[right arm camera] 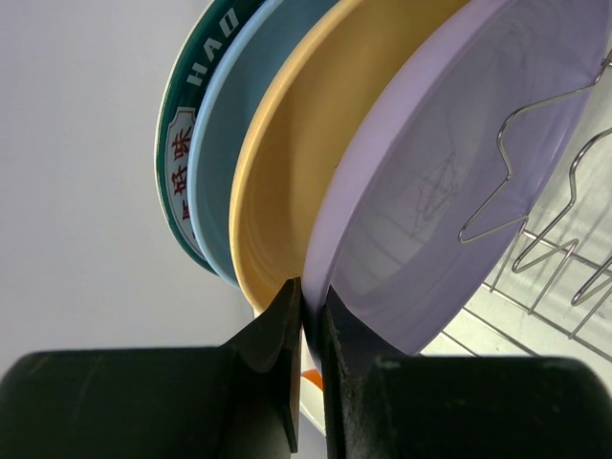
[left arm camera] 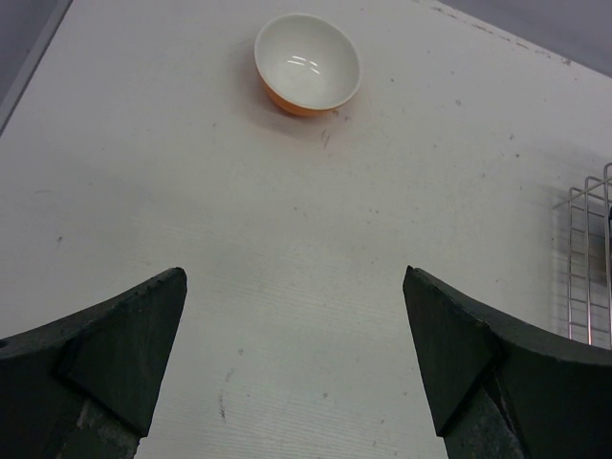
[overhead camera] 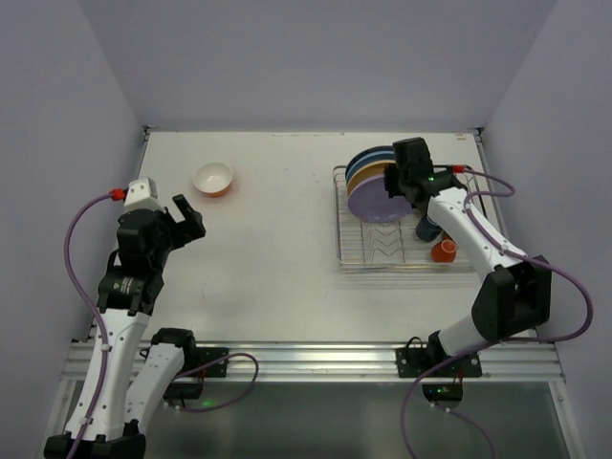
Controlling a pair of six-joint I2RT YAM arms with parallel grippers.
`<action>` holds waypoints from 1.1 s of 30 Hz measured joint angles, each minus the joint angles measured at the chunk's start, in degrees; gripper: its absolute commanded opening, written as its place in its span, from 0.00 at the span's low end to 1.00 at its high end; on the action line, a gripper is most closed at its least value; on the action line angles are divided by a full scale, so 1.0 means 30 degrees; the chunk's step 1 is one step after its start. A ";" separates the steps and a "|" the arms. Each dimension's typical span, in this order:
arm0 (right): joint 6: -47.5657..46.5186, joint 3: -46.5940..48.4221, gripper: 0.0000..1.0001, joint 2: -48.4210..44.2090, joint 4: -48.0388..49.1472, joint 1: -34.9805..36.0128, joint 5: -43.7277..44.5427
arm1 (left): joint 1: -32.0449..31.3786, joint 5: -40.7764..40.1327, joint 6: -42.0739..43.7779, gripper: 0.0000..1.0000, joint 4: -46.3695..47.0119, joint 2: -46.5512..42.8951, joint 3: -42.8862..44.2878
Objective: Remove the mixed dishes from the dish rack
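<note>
1. The left hand [left arm camera: 295, 287] is hovering spread wide over the surface [overhead camera: 277, 239], with the orange bowl [left arm camera: 307, 62] sitting upright beyond it, toward the far edge.
2. The dish rack [overhead camera: 337, 222] is standing on the right, its plates on edge at the far end.
3. The right hand [right arm camera: 308, 316], much the nearer, is pinching the lilac plate [right arm camera: 459, 172] at its rim, one finger wedged against the yellow plate [right arm camera: 287, 191] behind.
4. The fingers are covering the contact, so the grip depth is probably shallow. The arm is partly hiding the mugs [overhead camera: 435, 239].
</note>
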 measured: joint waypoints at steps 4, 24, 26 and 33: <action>-0.0160 -0.0568 0.00 -0.0306 0.0743 0.0000 -0.0015 | 0.0000 -0.0015 0.0000 1.00 0.0000 -0.0175 0.0000; -0.0940 -0.1362 0.00 -0.2237 0.1916 0.0000 -0.0313 | 0.0000 -0.0248 -0.0007 1.00 0.0000 -0.0364 0.0000; -0.1042 -0.1362 0.00 -0.2390 0.1938 0.0000 -0.0495 | 0.0000 -0.0248 -0.0007 1.00 0.0000 -0.0364 0.0000; -0.1355 -0.1362 0.00 -0.3206 0.2222 0.0000 -0.0903 | 0.0000 -0.0255 -0.0007 1.00 0.0000 -0.0423 0.0000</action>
